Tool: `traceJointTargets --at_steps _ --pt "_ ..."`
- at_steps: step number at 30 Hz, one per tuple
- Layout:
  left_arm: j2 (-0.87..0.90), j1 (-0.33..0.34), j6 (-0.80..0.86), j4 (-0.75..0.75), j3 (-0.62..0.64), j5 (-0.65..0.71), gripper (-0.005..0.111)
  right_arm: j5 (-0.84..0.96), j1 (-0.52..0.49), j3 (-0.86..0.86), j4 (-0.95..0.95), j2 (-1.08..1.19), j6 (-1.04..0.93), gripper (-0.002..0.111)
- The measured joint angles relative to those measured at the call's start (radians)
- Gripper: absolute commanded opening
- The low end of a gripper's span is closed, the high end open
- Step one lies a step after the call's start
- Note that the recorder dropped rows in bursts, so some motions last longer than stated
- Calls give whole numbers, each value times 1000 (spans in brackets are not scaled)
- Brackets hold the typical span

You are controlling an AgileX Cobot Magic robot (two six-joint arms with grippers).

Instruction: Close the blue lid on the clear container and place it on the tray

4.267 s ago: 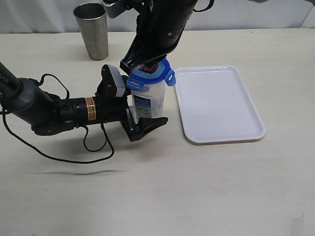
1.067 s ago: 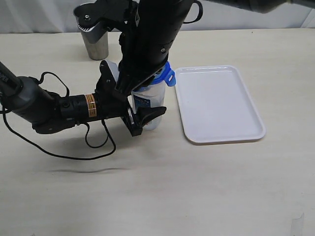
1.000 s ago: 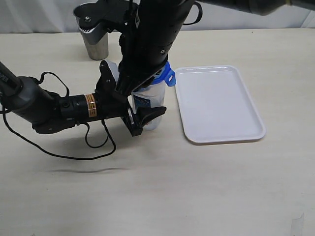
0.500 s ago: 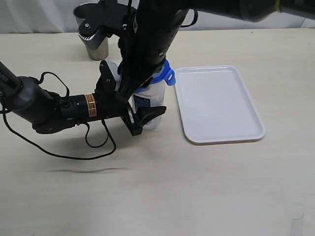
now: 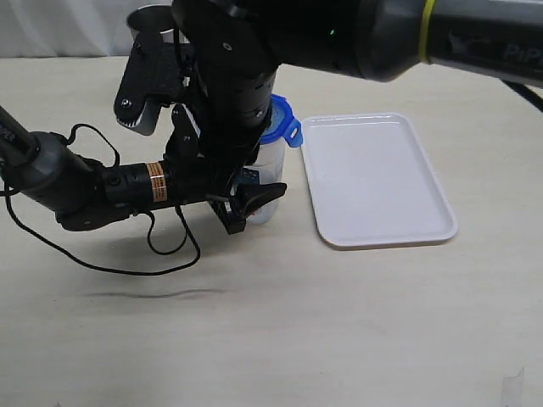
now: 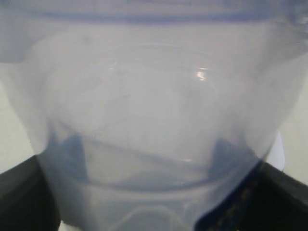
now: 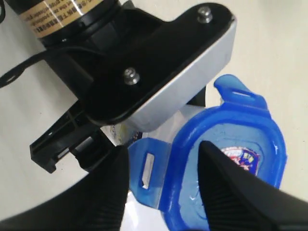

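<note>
The clear container [image 5: 270, 168] stands upright on the table just left of the tray [image 5: 377, 178]. My left gripper [image 5: 244, 203] is shut on its lower body from the left. In the left wrist view the container [image 6: 154, 110] fills the frame, with dark fingers [image 6: 24, 195] at either side. The blue lid [image 7: 231, 154] sits on the container's mouth with flaps sticking out; it also shows as the blue lid [image 5: 280, 127]. My right gripper [image 7: 163, 154] is open just above it, one finger over the stickered top and the other outside a raised flap [image 7: 149, 171].
A steel cup [image 5: 146, 19] stands at the back left, mostly hidden behind my right arm [image 5: 246, 76]. The left arm's black cable [image 5: 161, 254] loops on the table in front of it. The white tray holds nothing.
My right arm has turned and come down over the lid, now covering more of the container and cup. The left arm and the container have not moved.
</note>
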Motion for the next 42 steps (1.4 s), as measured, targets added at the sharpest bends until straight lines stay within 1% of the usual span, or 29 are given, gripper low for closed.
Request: traceJointTargets --at_steps 9,13,15,25,31,42 --pt "0 0 -6 -6 -3 4 0 9 19 23 -87 17 56 43" --pt "0 0 -10 -12 -5 8 0 -12 22 42 -112 17 58 36" --pt "0 0 -10 -15 -5 8 0 -23 22 50 -122 17 58 34" --pt "0 0 -8 -22 -5 12 0 -103 22 119 -156 -2 54 34" --pt "0 0 -8 -30 -9 18 0 -170 32 177 -243 -13 81 34" --pt "0 0 -10 -30 -11 22 0 -178 32 179 -260 -13 107 32"
